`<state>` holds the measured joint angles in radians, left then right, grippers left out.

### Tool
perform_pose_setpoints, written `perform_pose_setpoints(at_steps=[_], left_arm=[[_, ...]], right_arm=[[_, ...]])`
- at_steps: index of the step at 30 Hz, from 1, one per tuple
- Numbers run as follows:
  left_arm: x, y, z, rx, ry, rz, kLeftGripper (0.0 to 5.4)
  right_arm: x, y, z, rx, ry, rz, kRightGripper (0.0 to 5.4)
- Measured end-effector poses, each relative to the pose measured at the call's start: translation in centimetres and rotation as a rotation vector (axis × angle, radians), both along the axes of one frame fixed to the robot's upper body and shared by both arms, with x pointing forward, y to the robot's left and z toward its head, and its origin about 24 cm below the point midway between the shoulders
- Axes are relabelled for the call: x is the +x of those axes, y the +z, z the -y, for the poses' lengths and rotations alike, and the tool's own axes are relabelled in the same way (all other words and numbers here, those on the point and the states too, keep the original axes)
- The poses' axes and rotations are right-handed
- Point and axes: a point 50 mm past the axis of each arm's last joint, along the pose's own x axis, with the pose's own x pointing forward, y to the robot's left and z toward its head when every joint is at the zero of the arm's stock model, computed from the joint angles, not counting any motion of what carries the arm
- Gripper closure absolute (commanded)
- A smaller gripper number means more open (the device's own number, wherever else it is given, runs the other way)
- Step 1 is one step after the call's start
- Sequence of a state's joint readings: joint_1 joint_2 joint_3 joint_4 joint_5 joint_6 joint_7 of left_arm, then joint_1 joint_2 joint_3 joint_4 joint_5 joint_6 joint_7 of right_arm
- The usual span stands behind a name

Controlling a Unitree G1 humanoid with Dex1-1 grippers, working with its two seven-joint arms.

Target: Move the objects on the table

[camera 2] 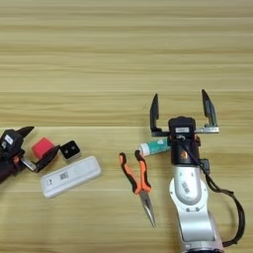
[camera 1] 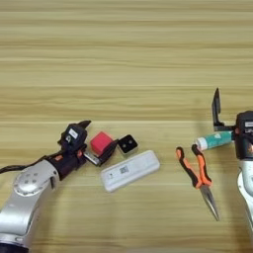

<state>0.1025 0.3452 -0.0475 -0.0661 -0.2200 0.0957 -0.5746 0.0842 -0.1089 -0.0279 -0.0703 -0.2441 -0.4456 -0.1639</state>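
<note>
left gripper brackets the red cube, right arm waits

the table (camera 1: 123, 54) is bare across its far half; everything lies along the near edge. the right gripper (camera 2: 184, 114) hangs with its fingers spread wide and empty, just beyond the teal tube (camera 2: 154, 146), which lies partly under its wrist. the left gripper (camera 1: 97, 141) has its fingers apart around the small red cube (camera 1: 101, 142), one beyond it and one on its near side, not visibly clamped. the long white device (camera 1: 130, 170) lies just beside it. the pliers (camera 1: 197, 177) sit left of the right arm. the tiny black cube (camera 1: 128, 145) is nearly touching the lower finger.

the step looks like grasping the red cube; next it calls for closing squarely without nudging the black cube.
</note>
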Motion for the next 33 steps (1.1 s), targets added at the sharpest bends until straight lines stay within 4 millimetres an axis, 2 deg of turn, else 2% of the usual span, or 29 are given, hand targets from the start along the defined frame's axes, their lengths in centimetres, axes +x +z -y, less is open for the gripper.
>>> perform_pose_setpoints(at_steps=[7, 17, 29, 33], left_arm=[[0.3, 1.2, -0.4, -0.062, -0.03, 0.081, 0.03], [-0.9, 3.7, -0.7, -0.084, -0.297, 0.189, 0.03], [-3.4, 4.3, -0.8, -0.093, -0.517, 0.161, 0.03], [-4.3, 3.9, -1.1, -0.079, -0.576, 0.113, 0.03]], right_arm=[[0.0, -0.1, 0.1, 0.002, 0.002, -0.007, 0.0], [0.0, -0.1, 0.0, -0.003, 0.014, -0.009, 0.0], [0.0, -0.2, 0.2, 0.022, 0.012, -0.011, 0.0], [0.0, -0.3, 0.2, 0.03, 0.013, -0.016, 0.0]])
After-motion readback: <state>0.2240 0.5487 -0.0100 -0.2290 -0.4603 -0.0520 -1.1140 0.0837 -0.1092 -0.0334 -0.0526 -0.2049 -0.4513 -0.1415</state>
